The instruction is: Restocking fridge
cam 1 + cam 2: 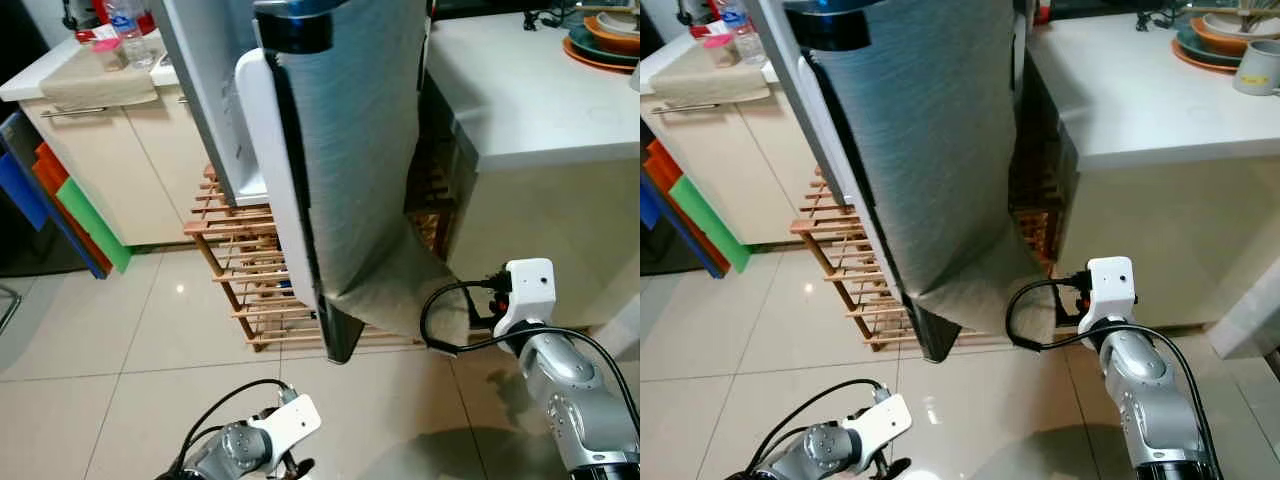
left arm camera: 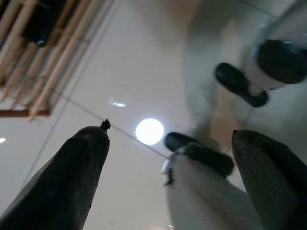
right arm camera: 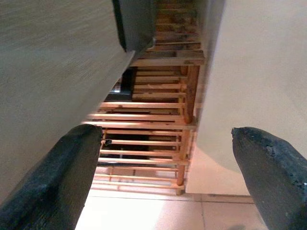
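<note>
Hanging low over the tiled floor [image 1: 120, 350], the left gripper [image 2: 168, 182] is seen spread wide and empty. Ahead, the grey fridge door [image 1: 345, 150] stands ajar beside a wooden rack [image 1: 240, 270]. The right gripper [image 3: 168, 177] (also wide, empty) could be knocked against that door's lower corner if advanced carelessly.

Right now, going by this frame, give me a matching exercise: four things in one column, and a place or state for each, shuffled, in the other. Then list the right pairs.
Things:
1. fridge door
2. wooden rack
3. stacked plates
4. left gripper

Places or states:
A. on the white counter, far right corner
B. open, pointing down at the tiled floor
C. swung open, grey face toward the camera
D. standing on the floor behind the door

Pairs: 1-C, 2-D, 3-A, 4-B
</note>
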Robot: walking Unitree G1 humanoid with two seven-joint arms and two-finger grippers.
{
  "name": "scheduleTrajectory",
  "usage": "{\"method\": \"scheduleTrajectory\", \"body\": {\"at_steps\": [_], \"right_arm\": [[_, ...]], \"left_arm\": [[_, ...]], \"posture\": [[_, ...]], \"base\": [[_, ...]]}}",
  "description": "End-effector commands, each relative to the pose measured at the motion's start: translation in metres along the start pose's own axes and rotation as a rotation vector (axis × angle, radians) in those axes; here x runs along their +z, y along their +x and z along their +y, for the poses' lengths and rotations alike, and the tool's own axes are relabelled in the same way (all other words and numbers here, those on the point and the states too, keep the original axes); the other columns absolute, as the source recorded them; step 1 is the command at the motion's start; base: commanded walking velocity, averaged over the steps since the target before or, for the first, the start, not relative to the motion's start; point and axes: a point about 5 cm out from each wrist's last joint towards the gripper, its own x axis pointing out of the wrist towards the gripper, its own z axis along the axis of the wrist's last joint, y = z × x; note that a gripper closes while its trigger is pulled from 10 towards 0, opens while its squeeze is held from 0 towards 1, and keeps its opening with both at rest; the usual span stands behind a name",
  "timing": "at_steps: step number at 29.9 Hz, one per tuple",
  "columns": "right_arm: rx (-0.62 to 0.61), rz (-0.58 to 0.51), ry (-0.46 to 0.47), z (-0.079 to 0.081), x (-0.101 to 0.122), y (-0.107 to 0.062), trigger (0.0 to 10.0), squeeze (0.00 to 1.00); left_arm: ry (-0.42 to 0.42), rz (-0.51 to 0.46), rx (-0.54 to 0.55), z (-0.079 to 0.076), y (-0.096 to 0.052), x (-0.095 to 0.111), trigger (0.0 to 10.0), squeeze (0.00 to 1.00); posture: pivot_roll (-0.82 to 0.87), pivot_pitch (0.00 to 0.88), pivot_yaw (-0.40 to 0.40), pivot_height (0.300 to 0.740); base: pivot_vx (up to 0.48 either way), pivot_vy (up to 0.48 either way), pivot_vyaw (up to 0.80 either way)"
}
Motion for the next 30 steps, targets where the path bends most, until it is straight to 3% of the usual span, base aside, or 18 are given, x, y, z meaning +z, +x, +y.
{"method": "scheduleTrajectory", "body": {"at_steps": [1,2,3,4,6,7,9,13,14,16,19,21,22,24,25,27,29,30], "right_arm": [[-0.008,0.000,0.008,0.001,0.000,0.002,10.0,0.00],[-0.010,-0.001,0.011,0.001,0.001,0.003,10.0,0.00],[-0.024,-0.010,0.024,0.001,0.002,0.004,10.0,0.00],[-0.024,-0.010,0.024,0.001,0.002,0.004,10.0,0.00],[-0.014,-0.028,0.036,0.005,0.007,0.008,10.0,0.00],[-0.014,-0.028,0.036,0.005,0.007,0.008,10.0,0.00],[0.022,-0.081,0.077,0.016,0.021,0.012,10.0,0.00],[0.177,-0.215,0.176,0.045,0.067,0.023,10.0,0.00],[0.177,-0.215,0.176,0.045,0.067,0.023,10.0,0.00],[0.277,-0.255,0.198,0.060,0.087,0.027,10.0,0.00],[0.318,-0.265,0.202,0.066,0.093,0.028,10.0,0.00],[0.463,-0.279,0.218,0.091,0.111,0.032,10.0,0.00],[0.463,-0.279,0.218,0.091,0.111,0.032,10.0,0.00],[0.653,-0.313,0.217,0.143,0.139,0.041,10.0,0.00],[0.653,-0.313,0.217,0.143,0.139,0.041,10.0,0.00],[0.797,-0.360,0.221,0.191,0.165,0.040,10.0,0.00],[0.797,-0.360,0.221,0.191,0.165,0.040,10.0,0.00],[0.837,-0.380,0.233,0.210,0.175,0.038,10.0,0.00]], "left_arm": [[-0.043,-0.014,0.086,0.010,0.000,0.004,10.0,0.00],[-0.076,-0.020,0.118,0.013,0.000,0.006,10.0,0.00],[-0.174,-0.043,0.162,0.044,-0.010,0.008,10.0,0.00],[-0.174,-0.043,0.162,0.044,-0.010,0.008,10.0,0.00],[-0.222,-0.057,0.189,0.075,-0.024,0.007,10.0,0.00],[-0.222,-0.057,0.189,0.075,-0.024,0.007,10.0,0.00],[-0.224,-0.049,0.190,0.090,-0.033,0.004,10.0,0.00],[-0.190,-0.041,0.158,0.096,-0.037,0.003,10.0,0.00],[-0.190,-0.041,0.158,0.096,-0.037,0.003,10.0,0.00],[-0.190,-0.040,0.144,0.096,-0.039,0.001,10.0,0.00],[-0.191,-0.038,0.138,0.096,-0.040,0.000,10.0,0.00],[-0.196,-0.031,0.136,0.096,-0.041,-0.005,10.0,0.00],[-0.196,-0.031,0.136,0.096,-0.041,-0.005,10.0,0.00],[-0.202,-0.032,0.145,0.095,-0.041,-0.007,10.0,0.00],[-0.202,-0.032,0.145,0.095,-0.041,-0.007,10.0,0.00],[-0.199,-0.052,0.143,0.098,-0.042,-0.002,10.0,0.00],[-0.199,-0.052,0.143,0.098,-0.042,-0.002,10.0,0.00],[-0.193,-0.066,0.137,0.101,-0.043,0.002,10.0,0.00]], "posture": [[-0.16,0.000,0.106,0.740],[-0.16,0.000,0.105,0.740],[-0.16,0.000,0.103,0.740],[-0.16,0.000,0.103,0.740],[-0.16,0.000,0.104,0.740],[-0.16,0.000,0.104,0.740],[-0.15,0.000,0.104,0.740],[-0.15,0.000,0.115,0.740],[-0.15,0.000,0.115,0.740],[-0.14,0.000,0.113,0.740],[-0.14,0.000,0.112,0.740],[-0.13,0.000,0.107,0.740],[-0.13,0.000,0.107,0.740],[-0.11,0.000,0.098,0.740],[-0.11,0.000,0.098,0.740],[-0.09,0.000,0.096,0.740],[-0.09,0.000,0.096,0.740],[-0.09,0.000,0.097,0.740]], "base": [[0.000,0.000,0.00],[0.000,0.000,0.00],[0.000,0.000,0.00],[0.000,0.000,0.00],[0.000,0.000,0.00],[0.000,0.000,0.00],[0.000,0.000,0.00],[0.000,0.000,0.00],[0.000,0.000,0.00],[0.000,0.000,0.00],[0.000,0.000,0.00],[0.000,0.000,0.00],[0.000,0.000,0.00],[0.000,0.000,0.00],[0.000,0.000,0.00],[0.000,0.000,0.00],[0.000,0.000,0.00],[0.000,0.000,0.00]]}}
